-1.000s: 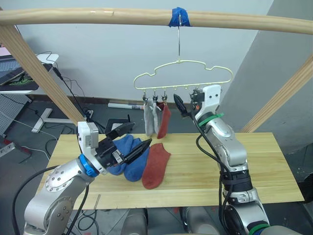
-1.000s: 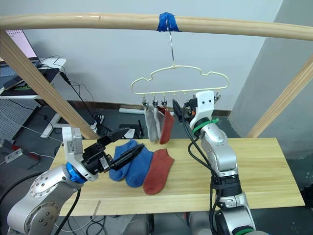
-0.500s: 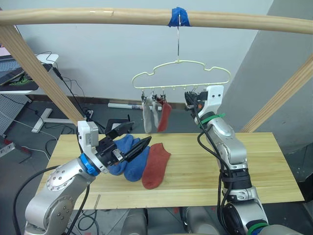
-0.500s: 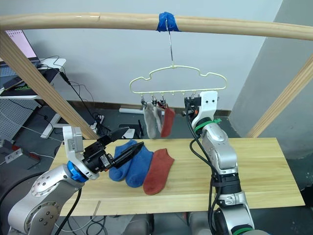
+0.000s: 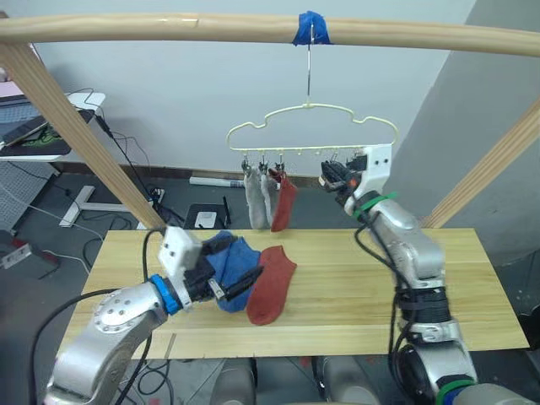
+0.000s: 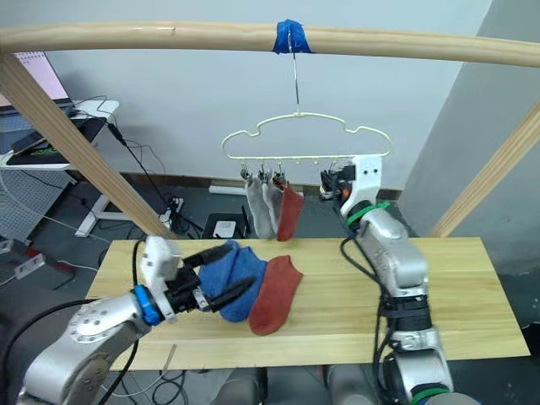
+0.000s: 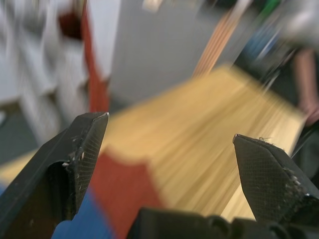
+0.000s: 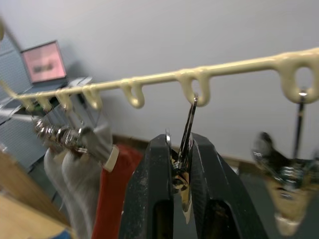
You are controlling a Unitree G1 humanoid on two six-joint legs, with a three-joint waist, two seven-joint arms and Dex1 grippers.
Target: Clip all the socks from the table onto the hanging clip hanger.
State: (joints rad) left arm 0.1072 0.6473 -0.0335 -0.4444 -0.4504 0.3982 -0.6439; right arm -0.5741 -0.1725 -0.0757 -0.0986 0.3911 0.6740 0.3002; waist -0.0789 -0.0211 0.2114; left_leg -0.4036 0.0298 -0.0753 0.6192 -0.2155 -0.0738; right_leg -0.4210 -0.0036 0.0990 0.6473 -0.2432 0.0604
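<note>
Two blue socks [image 5: 226,260] and one rust-red sock [image 5: 272,283] lying left of centre on the table [image 5: 472,278], wide bare planks open to the right. Clip hanger [image 5: 312,126] hung from the top pole [image 5: 169,28], two grey socks [image 5: 257,197] and a red sock [image 5: 283,202] clipped at its left end. Left gripper [image 6: 221,272] spread wide, empty, over the blue pair. Right gripper [image 8: 179,164] pinched on a metal clip [image 8: 188,130]. Slanted poles [image 5: 67,126] flanking both sides.

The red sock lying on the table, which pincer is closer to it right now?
Left. The left pincer hovers open right beside the red sock on the table; the right pincer is up at the clip hanger, shut on a clip.
</note>
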